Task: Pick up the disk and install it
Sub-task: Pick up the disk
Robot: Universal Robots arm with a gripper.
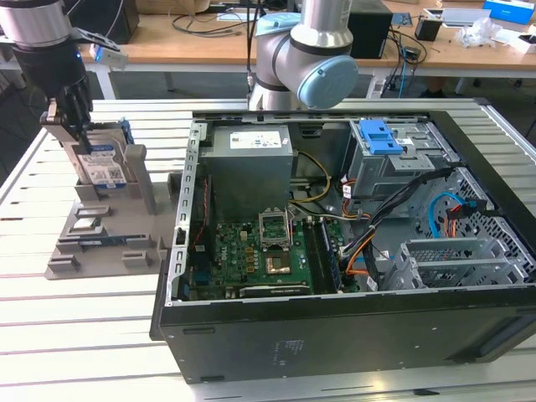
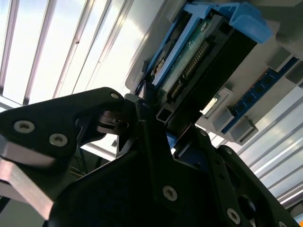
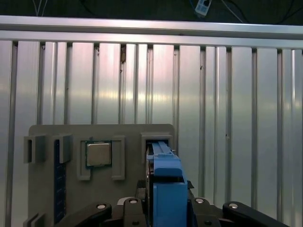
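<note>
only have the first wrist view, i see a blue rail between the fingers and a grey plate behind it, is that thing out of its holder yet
observer: no. In the exterior view the silver rectangular metal disk, with a white-and-blue label on its face and blue side rails, stands on edge with its lower edge down in the grey plastic holder.
operator: ok and where's the pc from there
observer: the open black computer case lies on the table at the exterior view's right of the holder. It is beside the holder, not touching it, with its inside facing up.
</note>
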